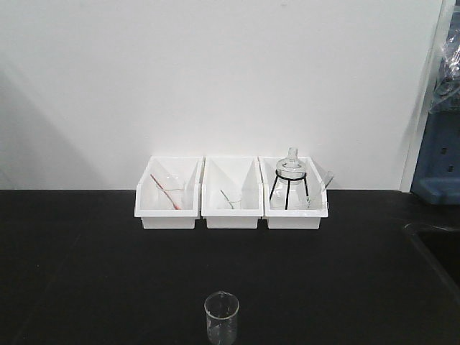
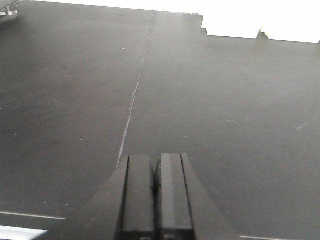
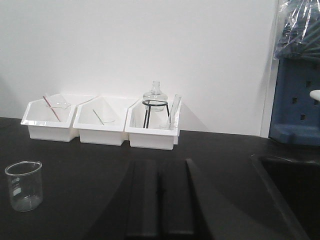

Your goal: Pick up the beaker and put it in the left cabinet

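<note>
The beaker (image 1: pixel 221 317) is a small clear glass cylinder standing upright on the black bench near its front edge. It also shows in the right wrist view (image 3: pixel 24 185), far left of my right gripper. My right gripper (image 3: pixel 160 165) is shut and empty, well above the bench. My left gripper (image 2: pixel 156 160) is shut and empty over bare black bench; the beaker is out of its view. Neither gripper shows in the front view. The left cabinet is out of view.
Three white plastic bins (image 1: pixel 231 192) stand in a row against the white wall; the right one holds a stoppered glass flask on a black wire stand (image 1: pixel 290 180). A sink basin (image 1: pixel 438 251) is sunk at the bench's right end, with a blue unit (image 1: pixel 438 158) behind it.
</note>
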